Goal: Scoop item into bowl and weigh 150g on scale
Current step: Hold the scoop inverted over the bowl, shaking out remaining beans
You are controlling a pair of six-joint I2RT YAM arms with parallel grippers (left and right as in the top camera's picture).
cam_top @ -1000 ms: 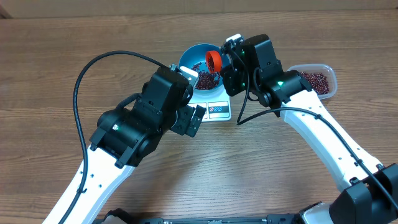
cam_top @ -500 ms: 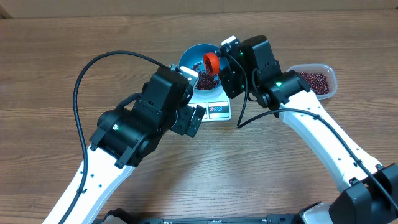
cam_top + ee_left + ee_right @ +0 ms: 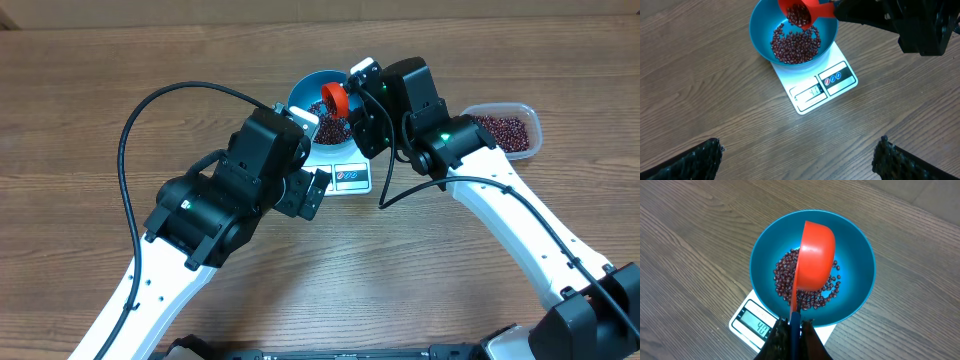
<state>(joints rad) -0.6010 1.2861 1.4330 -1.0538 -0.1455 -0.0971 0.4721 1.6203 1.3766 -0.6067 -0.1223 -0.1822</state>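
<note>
At top centre, a red scoop is being gripped over the bowl by the right pincer; the left pincer is being held wide.

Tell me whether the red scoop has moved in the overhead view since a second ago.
Yes. The red scoop has shifted a little left, further over the blue bowl, which sits unmoved on the scale.

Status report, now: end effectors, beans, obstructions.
Left end effector open, empty. Right end effector shut on red scoop, tipped over blue bowl. Beans in bowl, bowl on scale. Nothing blocking the pour.
</note>
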